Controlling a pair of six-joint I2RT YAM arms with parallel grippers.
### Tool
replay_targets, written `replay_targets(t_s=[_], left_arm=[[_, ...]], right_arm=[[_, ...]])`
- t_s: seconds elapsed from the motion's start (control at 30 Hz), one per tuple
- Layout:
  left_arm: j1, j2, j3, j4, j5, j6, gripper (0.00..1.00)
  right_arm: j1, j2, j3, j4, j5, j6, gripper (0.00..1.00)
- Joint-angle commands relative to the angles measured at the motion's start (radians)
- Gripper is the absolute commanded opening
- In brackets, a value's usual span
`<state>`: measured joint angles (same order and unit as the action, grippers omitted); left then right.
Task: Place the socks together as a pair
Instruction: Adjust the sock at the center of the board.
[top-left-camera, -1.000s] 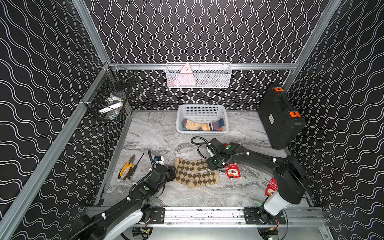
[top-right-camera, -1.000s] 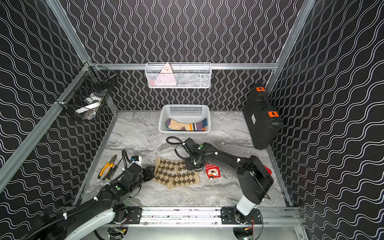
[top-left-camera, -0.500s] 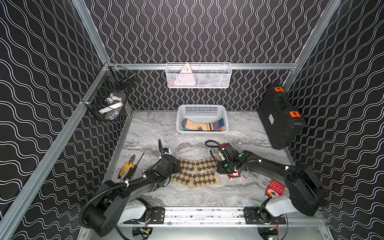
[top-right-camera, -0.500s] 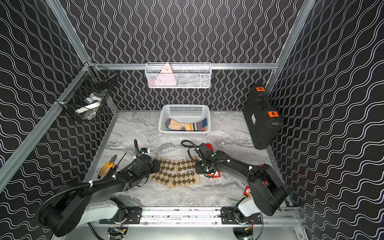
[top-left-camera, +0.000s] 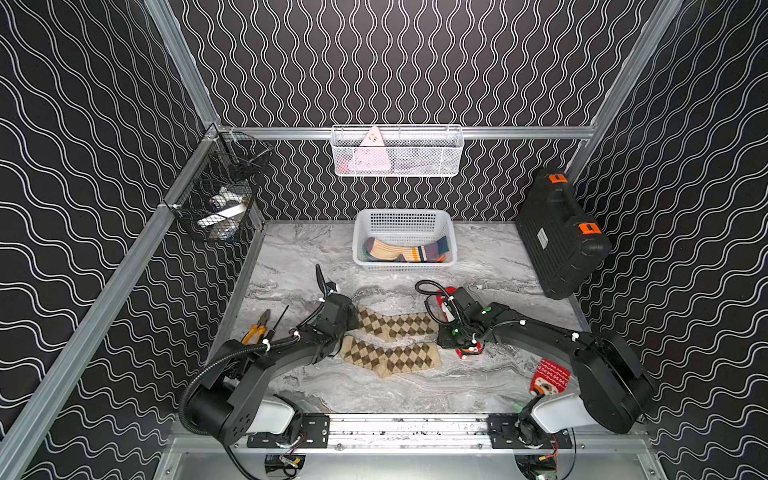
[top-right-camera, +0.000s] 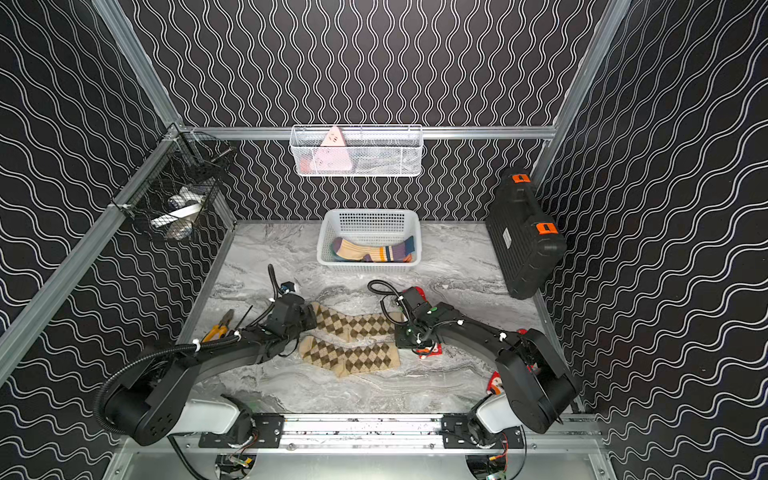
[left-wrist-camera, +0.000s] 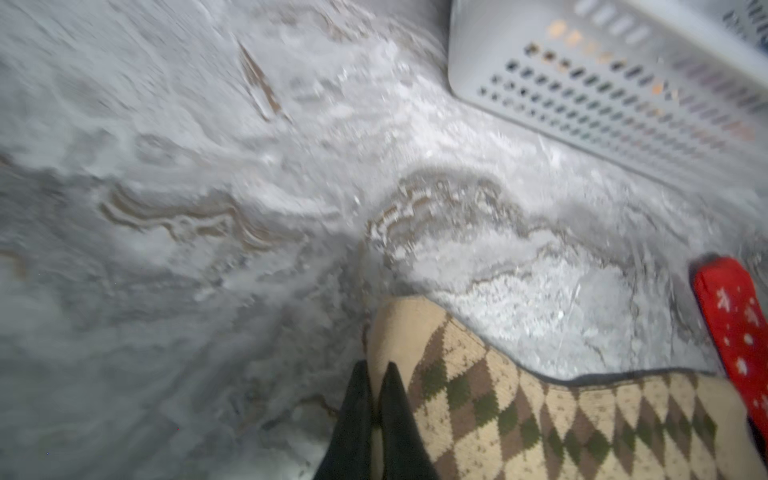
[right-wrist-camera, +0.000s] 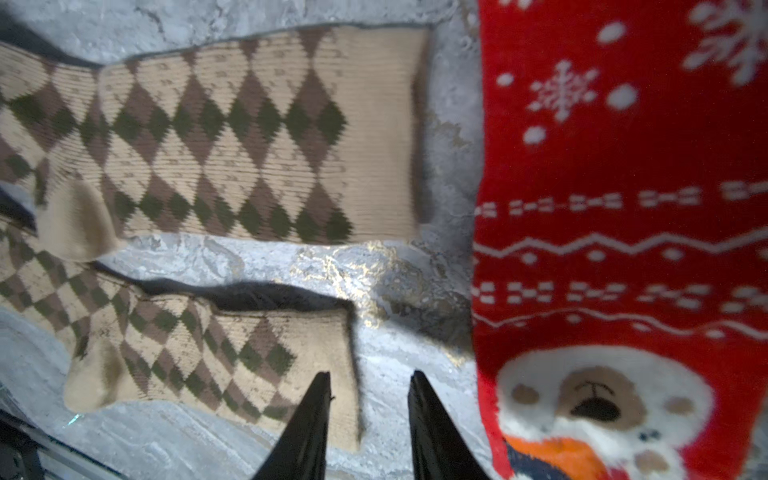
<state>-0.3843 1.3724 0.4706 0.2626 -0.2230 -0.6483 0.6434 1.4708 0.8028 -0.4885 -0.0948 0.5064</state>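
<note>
Left gripper (left-wrist-camera: 376, 415) pinched shut on toe edge of far argyle sock (top-left-camera: 395, 324); right gripper (right-wrist-camera: 370, 415) narrowly parted at cuff of near argyle sock (top-left-camera: 390, 357); socks side by side on table (top-left-camera: 374, 395).

Top views high, front, angled down; wrist cams close, both on argyle sock (left-wrist-camera: 540, 415)
</note>
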Motion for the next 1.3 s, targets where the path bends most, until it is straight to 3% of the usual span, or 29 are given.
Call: replay_targets(t_s=[0.0,0.1,0.2,0.27,0.57,0.77,0.83,1.0,1.13,1.27], left_arm=[[0.025,-0.015,-0.007,-0.026,-0.011,0.027,0.08],[0.027,-0.014,-0.018,-0.028,0.043,0.023,0.44],[0.026,-0.050,-0.043,-0.032,0.100,0.010,0.59],[0.023,-0.108,-0.077,-0.046,0.130,-0.002,0.62],[-0.007,-0.390,-0.204,-0.195,0.159,-0.030,0.64],[-0.043,-0.382,-0.189,-0.232,0.139,-0.025,0.64],[-0.047,-0.374,-0.185,-0.236,0.142,-0.024,0.64],[-0.066,-0.366,-0.178,-0.257,0.146,-0.020,0.63],[-0.104,-0.387,-0.172,-0.310,0.122,-0.024,0.63],[-0.150,-0.416,-0.173,-0.362,0.082,-0.038,0.63]], right_arm=[[-0.006,0.004,0.010,0.024,-0.006,-0.015,0.35],[-0.007,0.004,0.013,0.036,-0.040,-0.012,0.36],[-0.004,-0.009,-0.001,0.062,-0.104,-0.004,0.40],[-0.002,-0.013,-0.015,0.079,-0.128,0.008,0.41],[0.007,0.078,-0.070,0.172,-0.146,0.032,0.38],[0.004,0.079,-0.022,0.110,-0.061,0.013,0.04],[-0.006,0.061,-0.003,0.067,-0.017,-0.003,0.00],[-0.014,0.053,0.026,0.025,0.025,-0.026,0.02],[-0.015,0.042,0.026,0.019,0.015,-0.029,0.27],[-0.014,-0.001,0.007,0.007,0.007,-0.028,0.35]])
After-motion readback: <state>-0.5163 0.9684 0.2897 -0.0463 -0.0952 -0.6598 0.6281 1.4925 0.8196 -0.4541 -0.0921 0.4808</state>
